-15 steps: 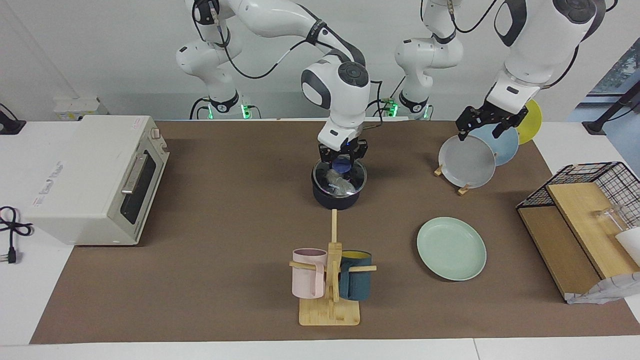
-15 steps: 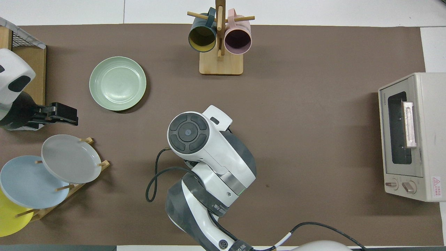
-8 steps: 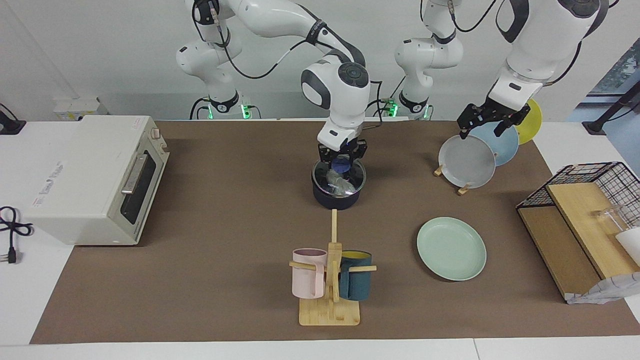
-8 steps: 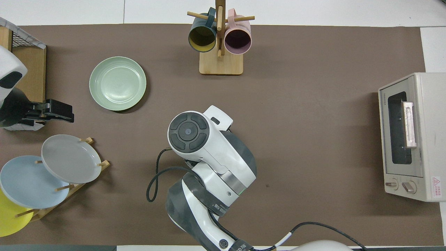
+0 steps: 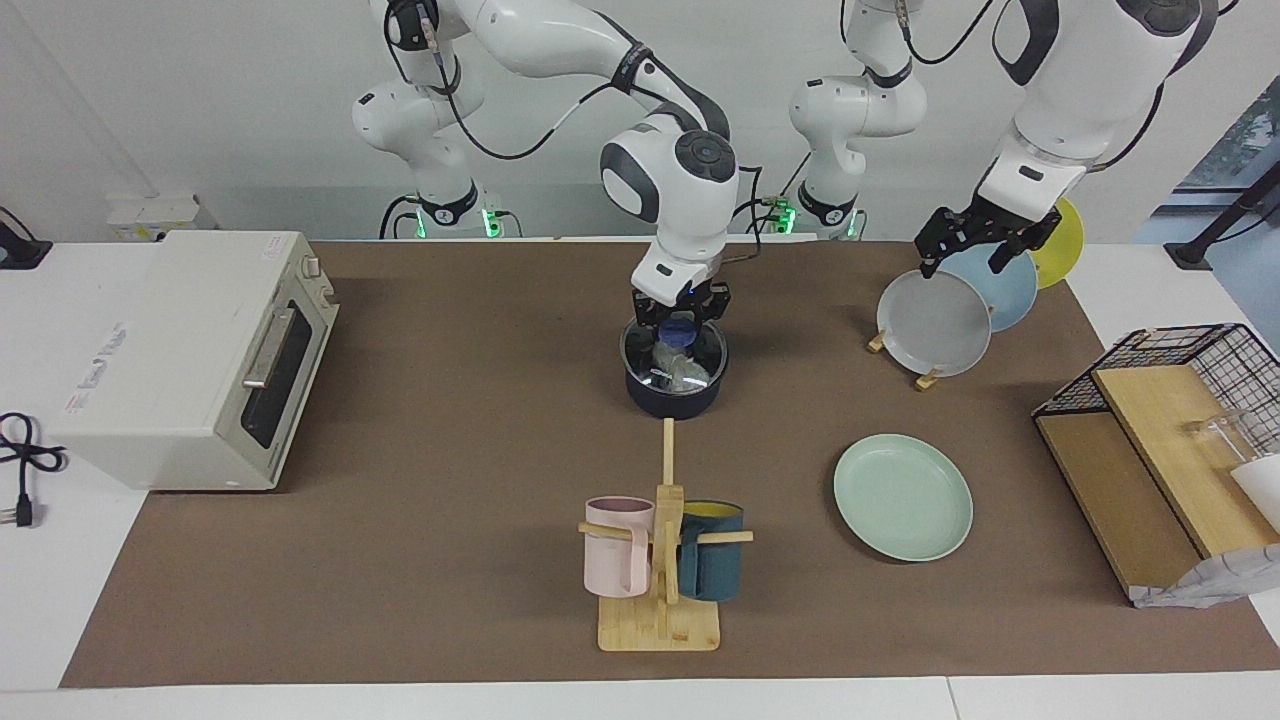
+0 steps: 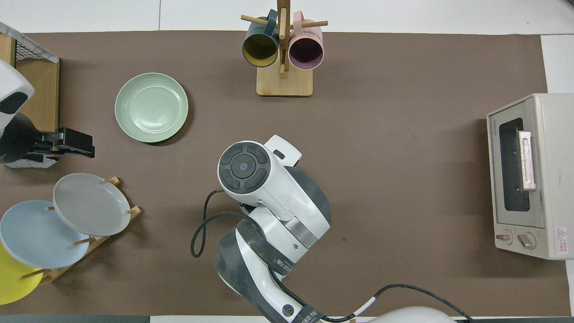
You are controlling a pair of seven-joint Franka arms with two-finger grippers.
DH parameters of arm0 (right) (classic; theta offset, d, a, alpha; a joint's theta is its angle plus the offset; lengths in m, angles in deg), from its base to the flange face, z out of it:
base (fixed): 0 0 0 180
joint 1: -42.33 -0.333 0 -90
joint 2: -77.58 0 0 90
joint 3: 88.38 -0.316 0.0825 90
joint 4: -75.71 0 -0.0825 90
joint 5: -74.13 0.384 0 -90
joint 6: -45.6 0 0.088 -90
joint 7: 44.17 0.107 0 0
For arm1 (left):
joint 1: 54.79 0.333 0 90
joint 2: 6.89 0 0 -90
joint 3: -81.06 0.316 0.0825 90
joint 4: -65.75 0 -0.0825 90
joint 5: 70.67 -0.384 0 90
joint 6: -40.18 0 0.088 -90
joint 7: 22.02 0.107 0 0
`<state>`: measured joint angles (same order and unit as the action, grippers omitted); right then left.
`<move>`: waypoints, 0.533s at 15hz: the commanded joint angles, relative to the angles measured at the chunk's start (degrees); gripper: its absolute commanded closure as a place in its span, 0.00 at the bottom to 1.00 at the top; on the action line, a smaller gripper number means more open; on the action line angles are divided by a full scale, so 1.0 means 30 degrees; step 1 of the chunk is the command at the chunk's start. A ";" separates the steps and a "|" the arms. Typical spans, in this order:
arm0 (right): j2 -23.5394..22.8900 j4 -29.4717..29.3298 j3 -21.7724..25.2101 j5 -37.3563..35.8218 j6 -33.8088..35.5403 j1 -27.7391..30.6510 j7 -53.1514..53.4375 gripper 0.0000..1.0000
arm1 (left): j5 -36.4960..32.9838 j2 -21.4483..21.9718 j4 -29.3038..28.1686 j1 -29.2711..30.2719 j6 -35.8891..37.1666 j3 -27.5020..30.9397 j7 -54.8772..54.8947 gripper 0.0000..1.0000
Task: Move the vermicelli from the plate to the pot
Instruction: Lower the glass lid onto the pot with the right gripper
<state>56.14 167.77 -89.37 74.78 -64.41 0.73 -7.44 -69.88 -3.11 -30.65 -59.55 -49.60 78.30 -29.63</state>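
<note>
From overhead, the right arm's wrist covers the pot (image 5: 674,375) completely, so the pot, the vermicelli (image 5: 676,366) and the right gripper (image 5: 679,320) show only in the facing view. There the pot sits on the brown mat at mid-bench, nearer to the robots than the mug stand (image 5: 659,580), with the whitish vermicelli lying inside it; whether it is one nest or two I cannot make out. The right gripper hangs at the pot's rim on the robots' side, partly open, with something small and blue between or just under its fingers, perhaps the pot's handle seen end-on. The left arm is cut off at the overhead view's edge; the left gripper (image 5: 978,245) (image 6: 74,143) stands wide and holds nothing, over the grey plate (image 5: 933,322) (image 6: 92,204) on the plate rack toward the left arm's end. The mint-green plate (image 5: 903,497) (image 6: 151,107) lies bare, farther from the robots than that rack. The toaster oven (image 5: 190,350) (image 6: 529,175) stands at the right arm's end.
</note>
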 commanded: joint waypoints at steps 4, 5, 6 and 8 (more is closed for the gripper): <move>-0.0061 -0.0216 -0.0166 -0.0131 0.0106 0.0301 0.0533 0.00 | -0.0378 -0.0090 0.0259 0.0444 0.0338 -0.0370 0.0310 0.00; -0.0002 -0.0361 -0.0079 -0.0160 0.0164 0.0418 0.0504 0.00 | -0.0378 -0.0031 0.0230 0.0444 0.0338 -0.0370 0.0310 0.00; 0.0143 -0.0421 -0.0020 -0.0160 0.0165 0.0796 0.0416 0.00 | -0.0378 -0.0031 0.0201 0.0415 0.0309 -0.0341 0.0310 0.00; 0.0669 -0.0712 -0.0020 -0.0189 0.0427 0.2024 0.0124 0.00 | -0.0378 0.0027 0.0172 0.0444 0.0308 -0.0341 0.0310 0.00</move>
<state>56.40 166.74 -89.03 74.66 -64.42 3.03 -7.34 -69.88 -3.11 -30.65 -59.53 -49.60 78.26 -29.63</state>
